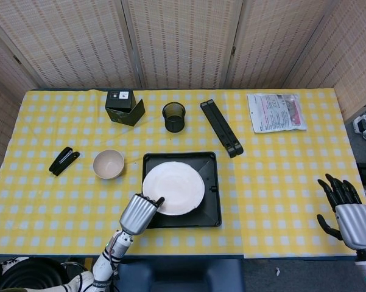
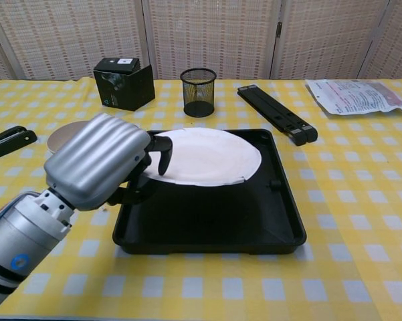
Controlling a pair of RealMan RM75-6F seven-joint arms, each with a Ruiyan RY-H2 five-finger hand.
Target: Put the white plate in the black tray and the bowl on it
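The white plate point(image 1: 176, 185) point(image 2: 214, 155) is over the black tray point(image 1: 210, 207) point(image 2: 207, 221), and in the chest view its near-left edge is raised off the tray floor. My left hand point(image 1: 140, 213) point(image 2: 100, 160) grips that near-left rim, fingers curled over the top. The beige bowl point(image 1: 108, 163) point(image 2: 59, 137) stands upright and empty on the cloth left of the tray, partly hidden behind my left hand in the chest view. My right hand point(image 1: 347, 213) hovers open at the table's front right corner, far from everything.
Along the back stand a black box point(image 1: 124, 106) point(image 2: 124, 81), a mesh pen cup point(image 1: 173, 117) point(image 2: 198, 91) and a long black folded stand point(image 1: 221, 128) point(image 2: 275, 112). A printed packet point(image 1: 276, 112) point(image 2: 358, 95) lies at the back right. A black stapler point(image 1: 63, 160) point(image 2: 7, 142) lies left of the bowl.
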